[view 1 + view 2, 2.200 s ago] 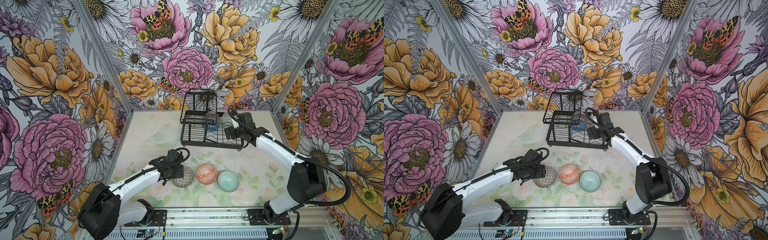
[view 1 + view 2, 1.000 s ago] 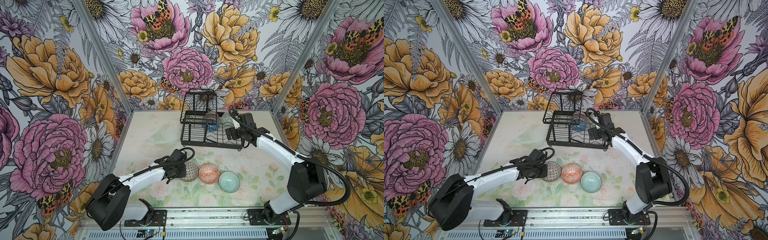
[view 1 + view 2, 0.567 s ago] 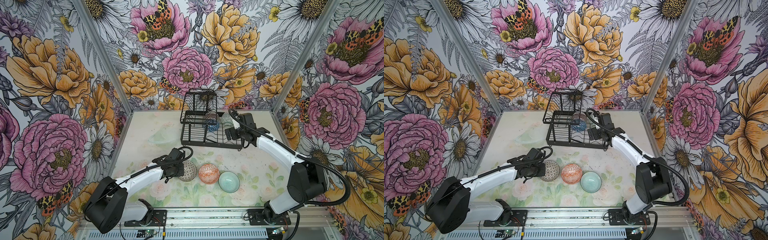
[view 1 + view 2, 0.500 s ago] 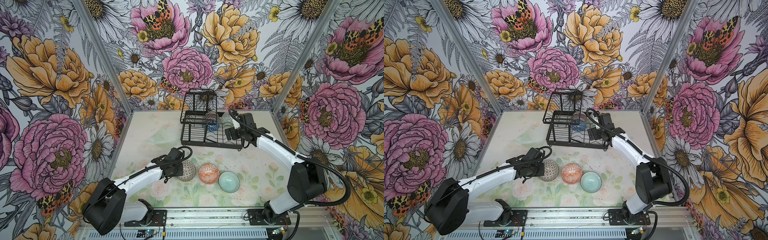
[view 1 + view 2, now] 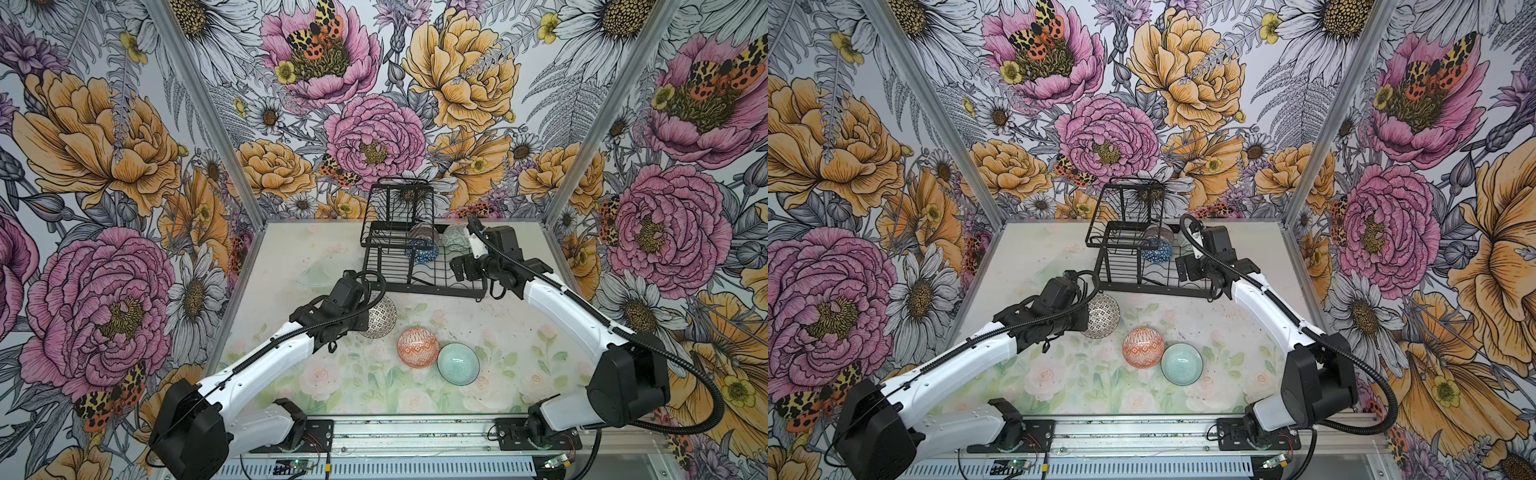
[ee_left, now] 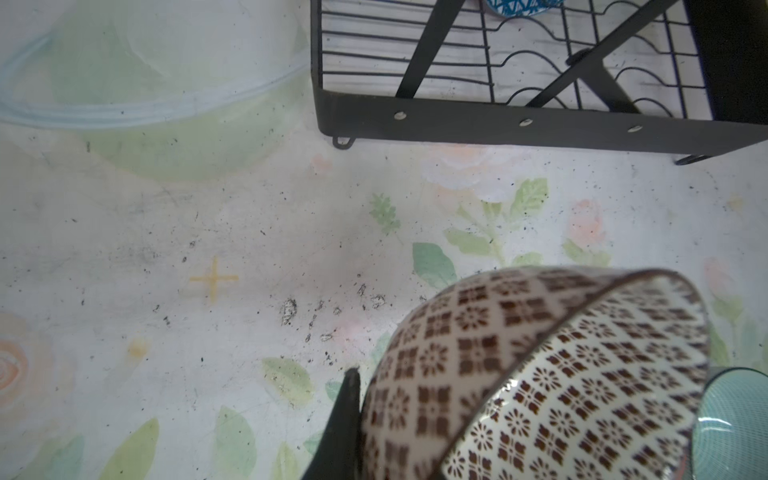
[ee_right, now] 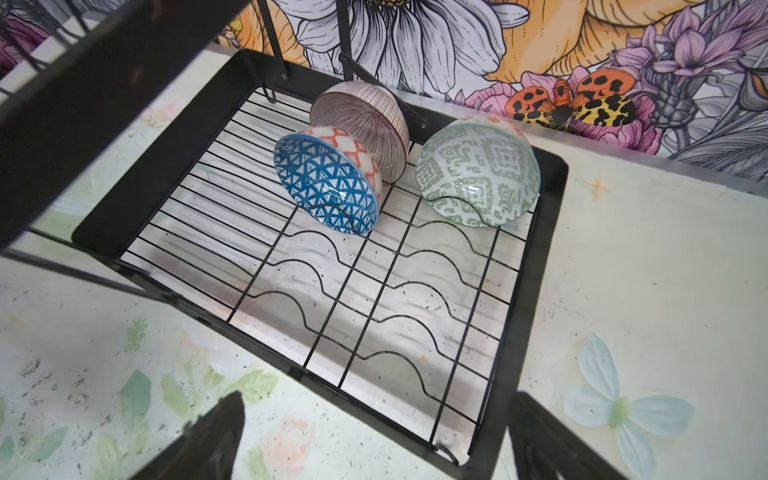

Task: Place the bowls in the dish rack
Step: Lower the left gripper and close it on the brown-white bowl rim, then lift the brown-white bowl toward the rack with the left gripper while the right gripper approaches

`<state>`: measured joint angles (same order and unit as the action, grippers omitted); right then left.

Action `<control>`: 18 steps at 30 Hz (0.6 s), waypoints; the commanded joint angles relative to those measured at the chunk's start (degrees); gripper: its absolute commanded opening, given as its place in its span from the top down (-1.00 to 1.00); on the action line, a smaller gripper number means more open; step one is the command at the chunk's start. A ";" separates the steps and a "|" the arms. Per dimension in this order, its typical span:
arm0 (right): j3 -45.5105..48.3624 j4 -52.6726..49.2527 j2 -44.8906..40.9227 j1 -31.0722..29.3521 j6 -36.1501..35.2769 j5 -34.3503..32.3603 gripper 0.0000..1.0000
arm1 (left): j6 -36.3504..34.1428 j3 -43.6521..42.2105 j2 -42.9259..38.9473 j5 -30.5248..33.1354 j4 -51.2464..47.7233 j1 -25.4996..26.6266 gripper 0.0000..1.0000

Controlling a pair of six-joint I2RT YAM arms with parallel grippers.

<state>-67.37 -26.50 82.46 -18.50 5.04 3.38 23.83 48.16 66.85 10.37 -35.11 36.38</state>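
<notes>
Found the left gripper (image 5: pixel 362 322) pinched almost fully closed on the rim of the black-and-white patterned bowl (image 5: pixel 382 318), with one black finger (image 6: pixel 345 419) pressed against the bowl's outer wall in the left wrist view; saw that bowl tilted steeply in the grip, just in front of the left end of the dish rack (image 5: pixel 436 287), near the front rail yet not touching it; could not tell whether clear of the floral table (image 5: pixel 374 390) or resting on it; noted the orange-diamond bowl (image 5: pixel 417 347) and the pale teal bowl (image 5: pixel 458 364) sitting upright on the table in both top views, rims touching, apart from the gripped bowl and nearer the table's front edge; found the right gripper (image 7: pixel 378 449) spread wide with nothing between its jaws, poised over the front right part of the rack's base tray; counted three bowls standing on edge in the wavy wire slots at the back of that tray, as seen from the right wrist: the pink-lined bowl (image 7: pixel 365 120) farthest back; the blue-triangled bowl (image 7: pixel 324 183) in front of it and leaning against it, orange lattice on the outside; the grey-green bowl (image 7: pixel 478 174) just beside both, toward the tray's right wall; made out the raised basket tier (image 5: pixel 401 203) at the rack's back left, above the tray.
</notes>
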 commanded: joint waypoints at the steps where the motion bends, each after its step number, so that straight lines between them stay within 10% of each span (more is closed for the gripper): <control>1: 1.07 -0.48 -3.74 0.20 2.86 3.43 -0.99 | -1.17 2.44 -0.87 3.24 6.87 1.27 1.00; 18: 4.95 0.37 -8.93 -7.40 11.69 10.99 -0.99 | -2.49 11.37 11.89 2.38 22.88 5.72 1.00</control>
<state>-63.24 -26.76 75.20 -25.17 13.80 11.79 22.22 56.73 78.13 12.64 -18.26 41.85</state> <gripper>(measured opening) 0.995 0.123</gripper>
